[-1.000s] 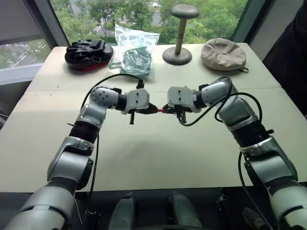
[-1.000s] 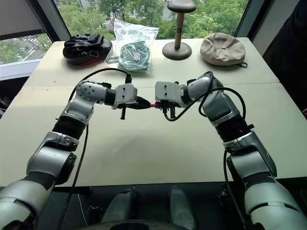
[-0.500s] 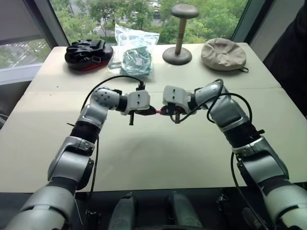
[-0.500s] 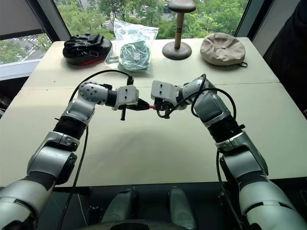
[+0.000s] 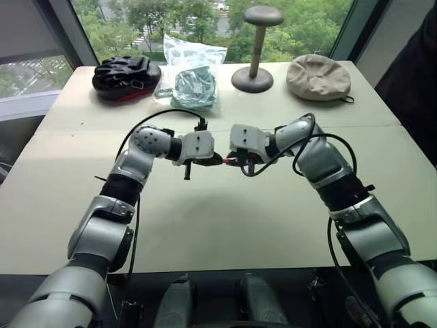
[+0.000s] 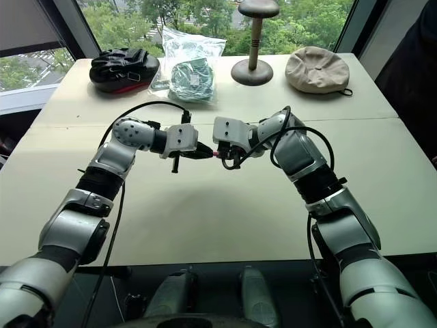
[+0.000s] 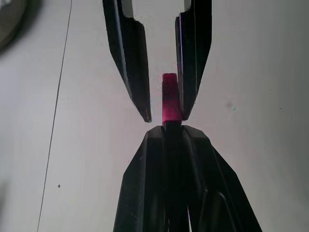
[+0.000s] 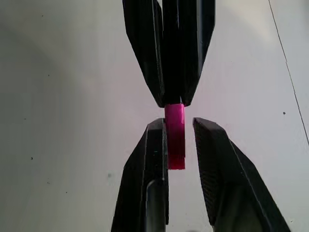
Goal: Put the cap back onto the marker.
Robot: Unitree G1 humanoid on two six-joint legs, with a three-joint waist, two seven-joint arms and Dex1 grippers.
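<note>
A: Cap (image 8: 175, 135) — where is it?

B: In the air above the table (image 5: 225, 225), between the 2 end effectors, which meet tip to tip over the middle of the table. It sits on the end of the marker (image 6: 207, 154), sticking straight out from the left end effector's tips.

A: And the left end effector (image 5: 217, 160)?

B: Pressed together on the marker. From the left wrist, its 2 fingers (image 7: 145, 193) are clamped round the black shaft, and the pink cap comes out just beyond the tips.

A: The right end effector (image 5: 232, 161)?

B: Spread. From the right wrist there is a gap between its 2 fingers (image 8: 149, 174). The cap lies in that gap, right against 1 finger; the other finger stands clear of it. I cannot tell whether the near finger actually touches it.

A: So the cap is not pinched by the right one?

B: No, the fingers stand on either side of it without squeezing it.

A: Anything else on the table?

B: At the far edge: a black hat (image 5: 126, 77), a plastic bag (image 5: 191, 74), a stand (image 5: 254, 51) and a beige hat (image 5: 317, 77), all well apart from the end effectors.
</note>
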